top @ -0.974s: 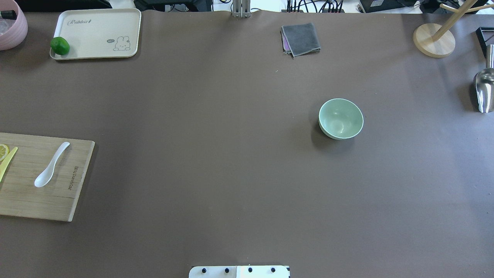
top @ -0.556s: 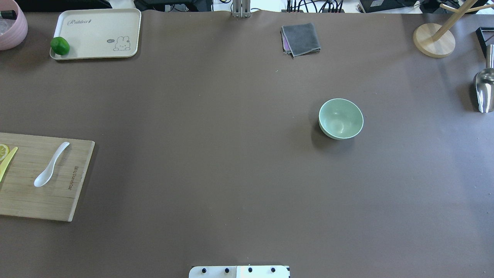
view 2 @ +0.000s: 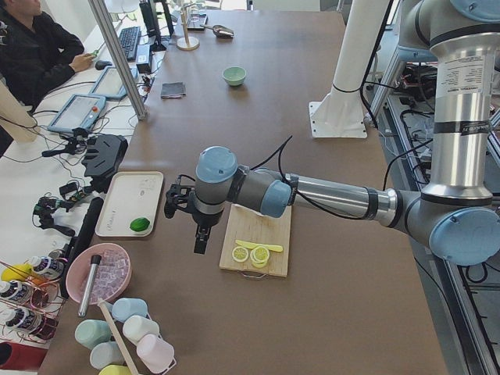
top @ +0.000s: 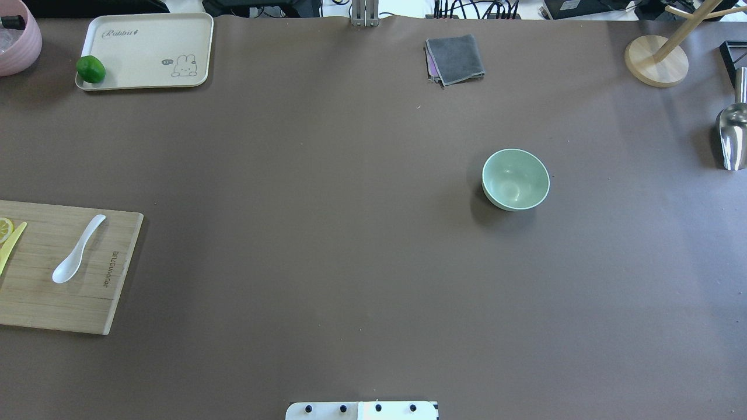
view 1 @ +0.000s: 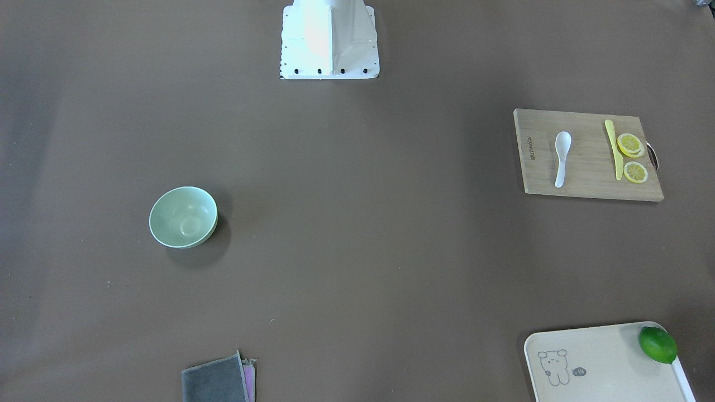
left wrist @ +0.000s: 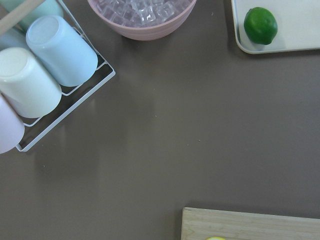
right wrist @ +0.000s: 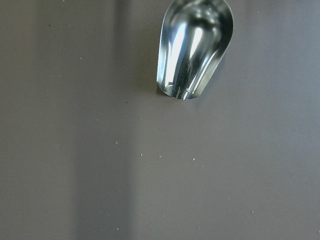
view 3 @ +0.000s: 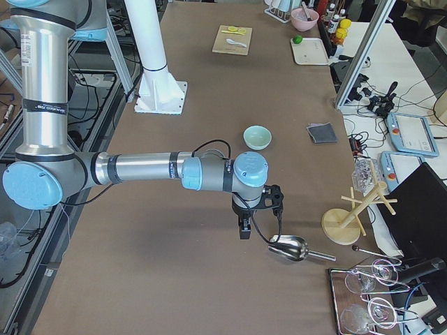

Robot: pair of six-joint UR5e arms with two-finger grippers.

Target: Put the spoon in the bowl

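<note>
The white spoon (top: 77,249) lies on the wooden cutting board (top: 58,297) at the table's left edge, scoop toward the robot; it also shows in the front view (view 1: 561,158). The mint-green bowl (top: 516,179) stands empty right of centre, also in the front view (view 1: 183,216). My left gripper (view 2: 201,238) shows only in the exterior left view, hanging over the table just beyond the board's outer end; I cannot tell if it is open. My right gripper (view 3: 243,229) shows only in the exterior right view, near a metal scoop (view 3: 288,247); I cannot tell its state.
A yellow knife (view 1: 614,149) and lemon slices (view 1: 631,145) share the board. A cream tray (top: 149,49) holds a lime (top: 90,69). A grey cloth (top: 455,58), a wooden stand (top: 656,58), a pink ice bowl (left wrist: 142,20) and a cup rack (left wrist: 45,70) line the edges.
</note>
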